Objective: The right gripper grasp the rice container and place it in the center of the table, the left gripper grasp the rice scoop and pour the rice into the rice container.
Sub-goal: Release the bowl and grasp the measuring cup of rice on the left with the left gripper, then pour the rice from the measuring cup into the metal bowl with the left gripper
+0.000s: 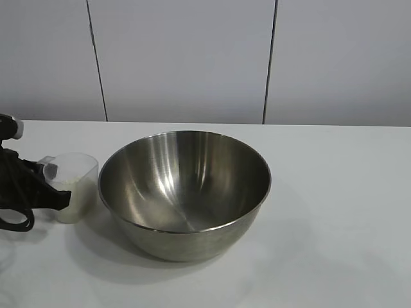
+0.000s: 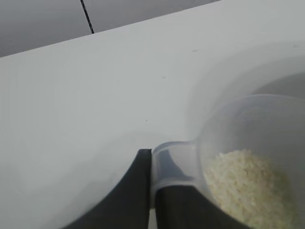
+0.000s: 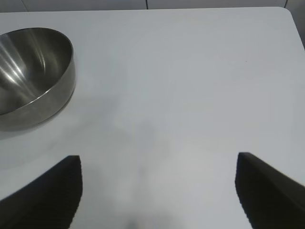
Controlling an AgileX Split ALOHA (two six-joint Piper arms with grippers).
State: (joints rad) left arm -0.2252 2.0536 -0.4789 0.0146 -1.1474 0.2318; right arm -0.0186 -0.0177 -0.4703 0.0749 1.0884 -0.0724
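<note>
The rice container (image 1: 185, 192), a large shiny steel bowl, stands upright and empty near the middle of the white table (image 1: 340, 212); it also shows in the right wrist view (image 3: 33, 76). The rice scoop (image 1: 74, 186), a translucent cup, stands just left of the bowl with rice (image 2: 250, 186) in it. My left gripper (image 1: 48, 176) is shut on the scoop's tab handle (image 2: 174, 164). My right gripper (image 3: 159, 164) is open and empty above bare table, away from the bowl, and does not show in the exterior view.
A grey panelled wall (image 1: 186, 58) rises behind the table's far edge. The table's edge and a rounded corner (image 3: 286, 12) show in the right wrist view. Bare tabletop lies to the right of the bowl.
</note>
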